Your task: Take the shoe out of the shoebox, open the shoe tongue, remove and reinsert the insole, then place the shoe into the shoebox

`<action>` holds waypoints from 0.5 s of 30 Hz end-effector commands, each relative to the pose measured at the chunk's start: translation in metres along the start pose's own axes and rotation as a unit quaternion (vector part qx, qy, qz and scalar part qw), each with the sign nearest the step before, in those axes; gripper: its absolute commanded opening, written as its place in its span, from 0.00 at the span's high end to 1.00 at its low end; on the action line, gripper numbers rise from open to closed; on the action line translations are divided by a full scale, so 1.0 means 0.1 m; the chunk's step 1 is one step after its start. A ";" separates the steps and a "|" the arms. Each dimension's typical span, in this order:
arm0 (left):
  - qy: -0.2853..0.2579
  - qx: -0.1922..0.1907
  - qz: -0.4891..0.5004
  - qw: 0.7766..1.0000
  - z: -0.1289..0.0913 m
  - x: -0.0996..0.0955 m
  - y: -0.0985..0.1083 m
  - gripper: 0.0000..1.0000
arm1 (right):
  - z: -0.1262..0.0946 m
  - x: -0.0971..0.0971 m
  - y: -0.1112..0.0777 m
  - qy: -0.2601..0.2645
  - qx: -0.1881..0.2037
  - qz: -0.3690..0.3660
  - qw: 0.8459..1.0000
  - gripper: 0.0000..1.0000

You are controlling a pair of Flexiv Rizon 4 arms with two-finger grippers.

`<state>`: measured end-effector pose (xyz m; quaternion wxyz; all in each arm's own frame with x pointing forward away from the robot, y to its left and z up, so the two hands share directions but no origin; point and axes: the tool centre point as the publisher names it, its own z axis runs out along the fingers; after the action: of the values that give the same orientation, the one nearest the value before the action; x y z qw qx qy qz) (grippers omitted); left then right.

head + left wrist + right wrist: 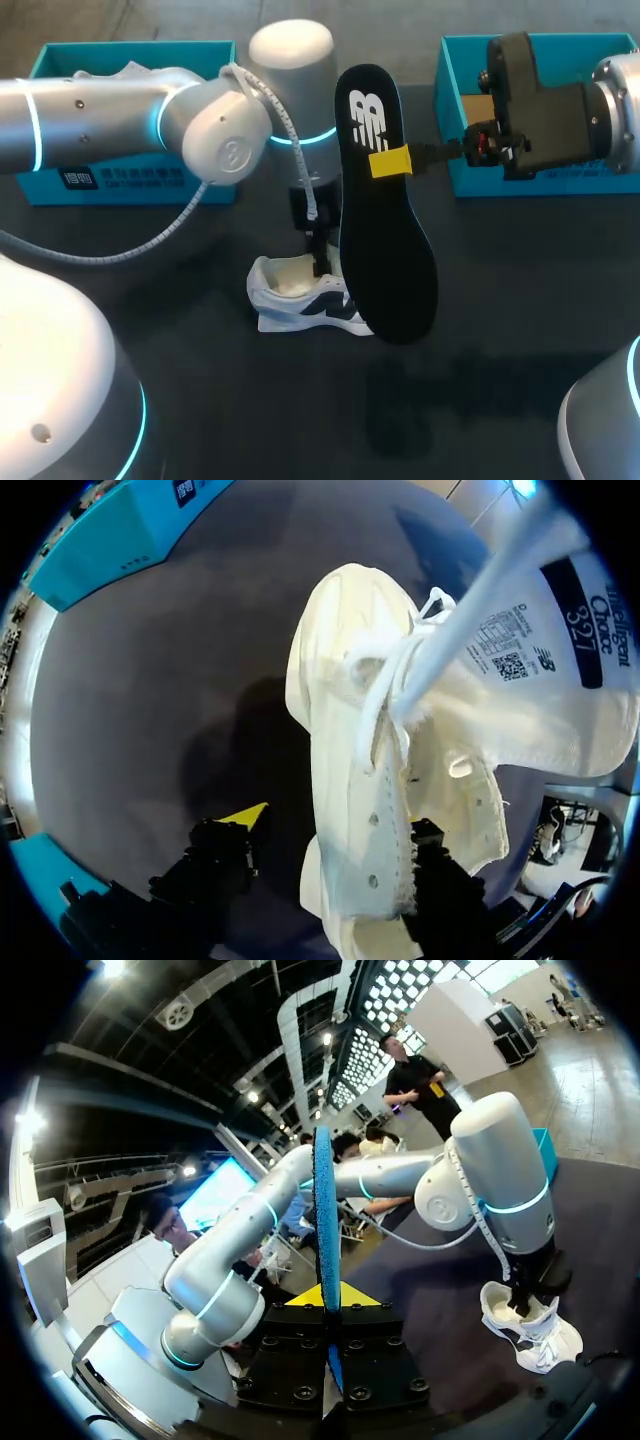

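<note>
Findings for your attention, operator. The dark tabletop carries two teal shoeboxes at its far edge, the left shoebox toward the far left corner and the right shoebox toward the far right corner. The black insole is out of the shoe and held upright in the air above the tabletop's middle. From the head view its lower end overlaps the shoe; contact cannot be confirmed. The white shoe rests near the middle of the tabletop, well apart from both boxes, tongue pulled up and opening exposed. Your right gripper is clamped on the insole's edge, toward its upper end. Your left gripper stands down over the shoe with fingers apart astride its side wall; in the left wrist view the yellow-tipped finger sits just beside the shoe, not touching. Judgement: the insole is light, thin and limp, so its long free end will likely sway and buckle on entry. The shoe is light and soft-walled and will probably skid unless pinned. Take it by the collar beside the opening.
</note>
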<state>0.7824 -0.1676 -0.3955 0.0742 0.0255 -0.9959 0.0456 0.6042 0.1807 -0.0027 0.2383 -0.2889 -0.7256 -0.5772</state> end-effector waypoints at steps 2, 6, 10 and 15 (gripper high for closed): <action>0.007 0.000 0.004 1.000 0.05 -0.02 -0.03 0.67 | 0.02 -0.01 0.00 -0.001 0.001 0.001 1.000 1.00; 0.013 0.002 0.006 1.000 0.05 0.00 -0.03 0.91 | 0.02 -0.01 0.00 -0.001 0.001 0.001 1.000 1.00; 0.023 0.001 0.015 1.000 0.01 0.03 0.01 1.00 | 0.02 -0.01 0.00 -0.001 0.001 0.001 1.000 1.00; 0.038 -0.001 0.054 0.998 -0.15 0.04 0.06 1.00 | 0.02 -0.01 0.00 -0.001 0.001 0.001 1.000 1.00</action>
<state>0.7762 -0.1668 -0.3927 0.1022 -0.0167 -0.9934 0.0497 0.6042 0.1807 -0.0027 0.2383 -0.2889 -0.7256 -0.5773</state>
